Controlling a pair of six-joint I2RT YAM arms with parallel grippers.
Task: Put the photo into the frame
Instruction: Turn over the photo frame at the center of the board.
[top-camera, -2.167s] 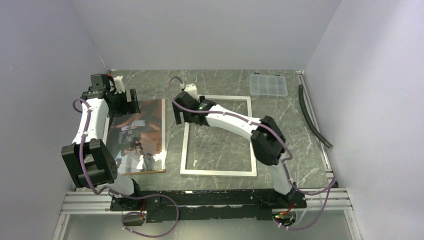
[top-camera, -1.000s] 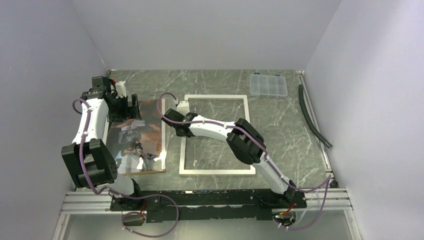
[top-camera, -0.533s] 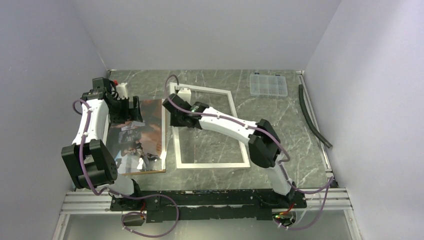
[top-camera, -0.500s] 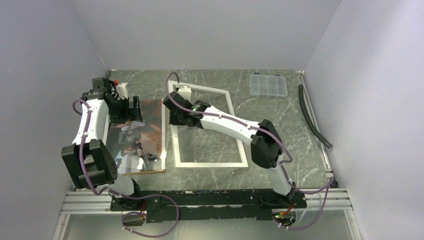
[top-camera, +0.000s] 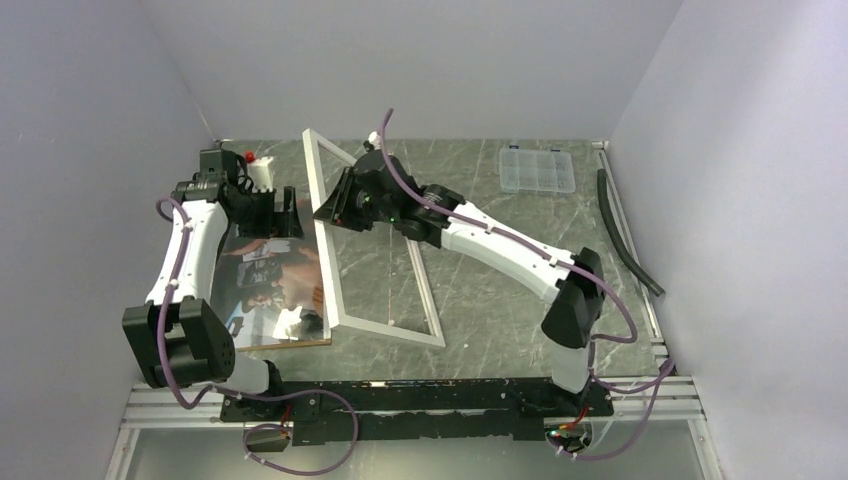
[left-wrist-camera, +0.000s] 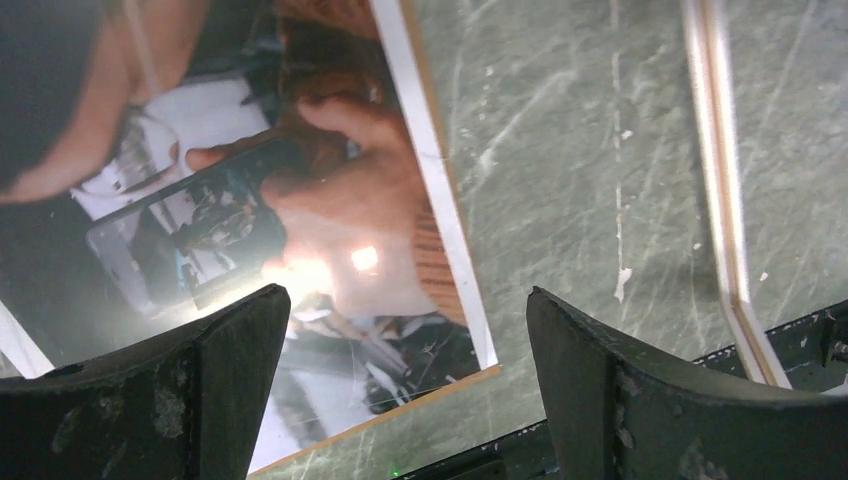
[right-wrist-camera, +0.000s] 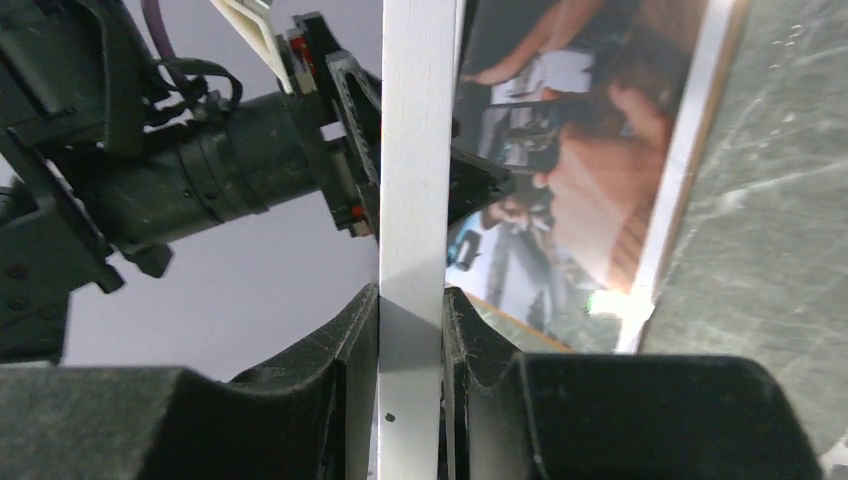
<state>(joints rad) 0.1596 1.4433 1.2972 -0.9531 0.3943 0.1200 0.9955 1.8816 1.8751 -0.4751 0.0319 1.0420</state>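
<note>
From above: frame (top-camera: 321, 240) tilted, right rail on the counter (top-camera: 490, 300), left side raised, left rail clenched in the right pincer (top-camera: 335, 205); photo (top-camera: 270, 285) flat just left of it, bare counter to the right.

Left wrist: left pincer (left-wrist-camera: 405, 310) released, spread wide above the photo's corner; frame rail apart at right.

Right wrist: pincer grasping the white rail, photo beyond.

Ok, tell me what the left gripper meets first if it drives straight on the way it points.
Likely the photo, near its right edge. The open left gripper hangs above it with nothing between. Height is unclear, and the table lies just beside.
</note>
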